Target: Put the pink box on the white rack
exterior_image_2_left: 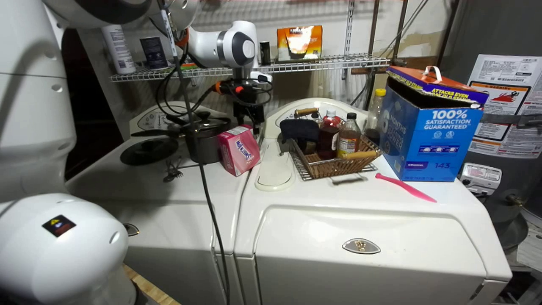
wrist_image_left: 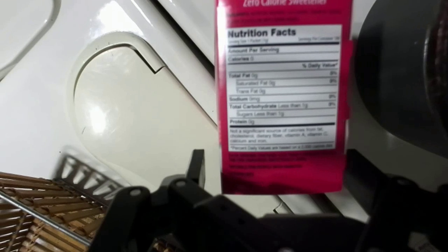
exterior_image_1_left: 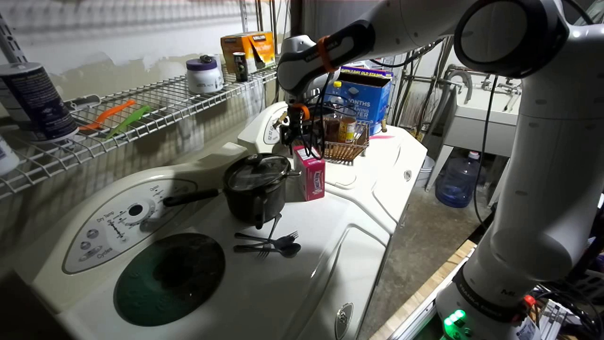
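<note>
Gripper [wrist_image_left: 274, 159] has its fingers [wrist_image_left: 196, 167] spread, pink box [wrist_image_left: 283, 91] between them in the wrist view: gap showing on the basket [exterior_image_2_left: 338, 168] side, contact on the pot [exterior_image_1_left: 243, 203] side can't be told. Pink box is on the tabletop [exterior_image_2_left: 305, 195], just beside the pot. Rack [exterior_image_2_left: 330, 65] is higher up, carrying an orange carton [exterior_image_2_left: 300, 43] and a white jar [exterior_image_1_left: 204, 82].

- in an exterior view: from above, along the white rack [exterior_image_1_left: 181, 107]
- in an exterior view: facing the machine fronts [exterior_image_2_left: 360, 277]
- wrist view: downward, close to the pink box [wrist_image_left: 283, 105], shared by all
</note>
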Robot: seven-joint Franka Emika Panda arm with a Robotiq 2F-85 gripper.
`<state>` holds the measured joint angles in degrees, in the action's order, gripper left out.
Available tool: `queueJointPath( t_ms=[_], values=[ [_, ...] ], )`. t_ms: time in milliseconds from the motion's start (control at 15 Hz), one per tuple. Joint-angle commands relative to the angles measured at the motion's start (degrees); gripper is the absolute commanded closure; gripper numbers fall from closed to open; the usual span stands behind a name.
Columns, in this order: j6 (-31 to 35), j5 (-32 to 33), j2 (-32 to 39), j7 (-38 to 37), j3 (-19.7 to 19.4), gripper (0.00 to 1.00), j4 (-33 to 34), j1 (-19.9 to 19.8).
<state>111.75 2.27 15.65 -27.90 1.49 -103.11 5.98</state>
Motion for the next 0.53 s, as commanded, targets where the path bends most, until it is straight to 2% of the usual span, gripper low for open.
queueJointPath(
  t_ms=[0, 200, 467],
  values=[
    [-0.7, 1.7, 2.3, -2.0, -0.5, 0.29, 2.3, 1.2],
    [-0.4, 2.0, 2.5, -2.4, -0.6, 0.51, 2.1, 1.6],
    [-0.8, 2.3, 1.0, -3.1, -0.5, 0.54, 1.5, 2.1]
  ],
)
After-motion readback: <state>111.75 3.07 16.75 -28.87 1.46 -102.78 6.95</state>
